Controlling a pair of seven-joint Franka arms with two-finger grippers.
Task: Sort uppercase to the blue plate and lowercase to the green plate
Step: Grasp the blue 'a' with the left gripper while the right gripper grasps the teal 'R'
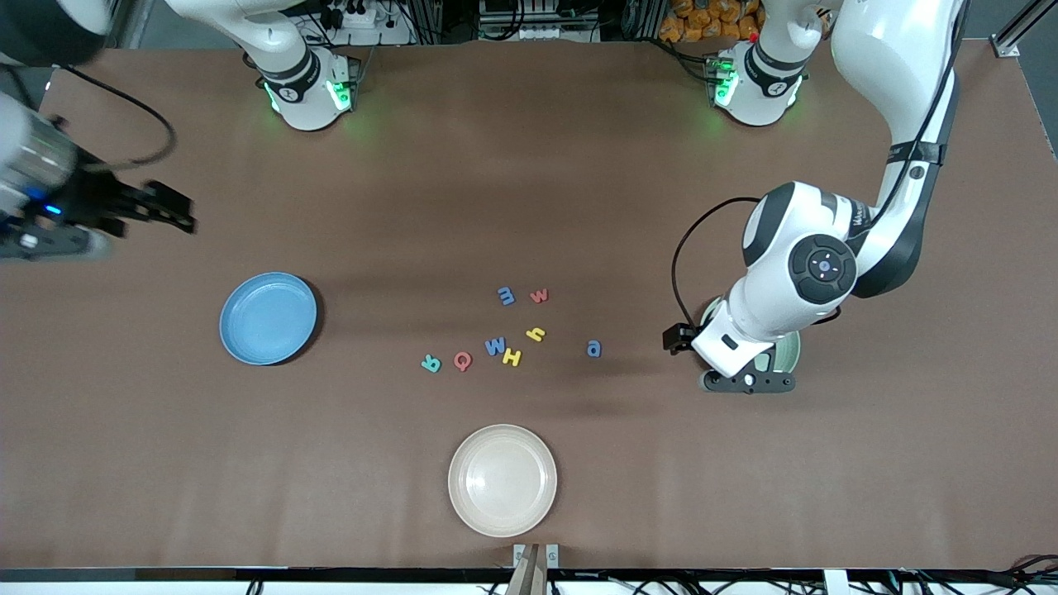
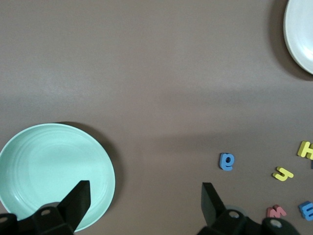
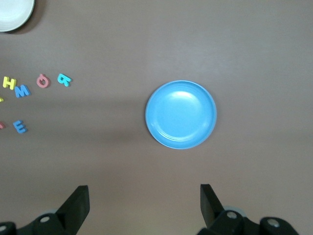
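Front view is showing the right claw (image 1: pixel 178 216) at the right arm's end of the bench (image 1: pixel 529 463), its arm reaching in high from the edge, fingers spread wide and gripping nothing; it is hovering over bare bench, with the blue plate (image 1: pixel 268 318) lying nearer to the camera. Next come the foam letters, all loose on the bench between the two plates: the teal R (image 1: pixel 431 363), the red Q (image 1: pixel 463 360), the blue W (image 1: pixel 495 345) and the yellow H (image 1: pixel 512 357) are lying in a rough row, the H touching or just beside the W. Farther from the camera are sitting the blue m (image 1: pixel 506 295) and the red w (image 1: pixel 539 295), with the yellow h (image 1: pixel 536 334) between them and the H, and the blue a (image 1: pixel 593 349) lying apart toward the left arm's end. The beige plate (image 1: pixel 502 479) is sitting nearest the camera. The left arm is bending down sharply, its wrist covering most of the green plate (image 1: pixel 792 351); the left claw (image 2: pixel 144 196) is hanging over that plate's rim, jaws wide and empty. Both plates are holding no letters.
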